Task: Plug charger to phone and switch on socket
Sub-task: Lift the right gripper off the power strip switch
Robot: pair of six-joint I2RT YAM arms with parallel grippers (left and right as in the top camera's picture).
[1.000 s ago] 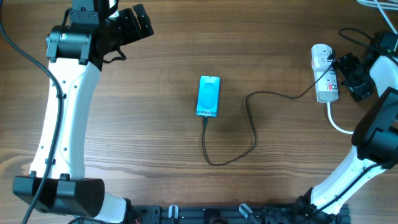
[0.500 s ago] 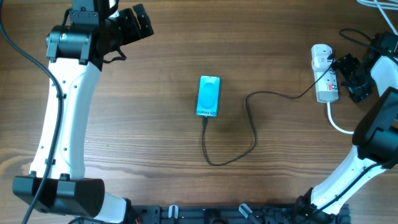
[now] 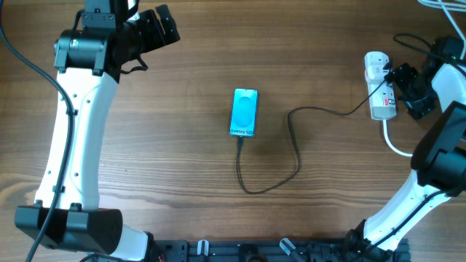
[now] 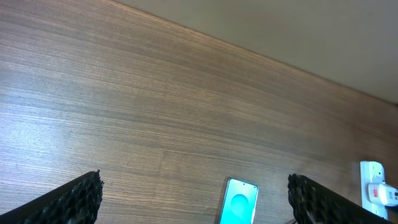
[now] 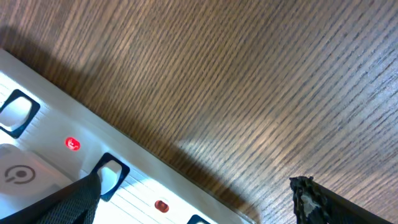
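The phone [image 3: 244, 112] lies flat mid-table with its cyan-blue screen lit; it also shows in the left wrist view [image 4: 237, 208]. The thin black charger cable [image 3: 295, 153] runs from the phone's bottom edge in a loop to the white socket strip [image 3: 379, 86] at the far right, where its white plug sits. My right gripper [image 3: 409, 86] is open right beside the strip; in the right wrist view the strip [image 5: 74, 168] shows lit red lights and white rocker switches, and one finger lies over it. My left gripper [image 3: 156, 28] is open and empty, high at the far left.
The strip's thick white lead [image 3: 393, 142] curves toward my right arm's base. More cables [image 3: 440, 9] hang at the top right corner. The table's far edge shows in the left wrist view [image 4: 261, 50].
The right gripper has shifted very slightly next to the socket strip. The left arm, the phone and the cable have not moved.
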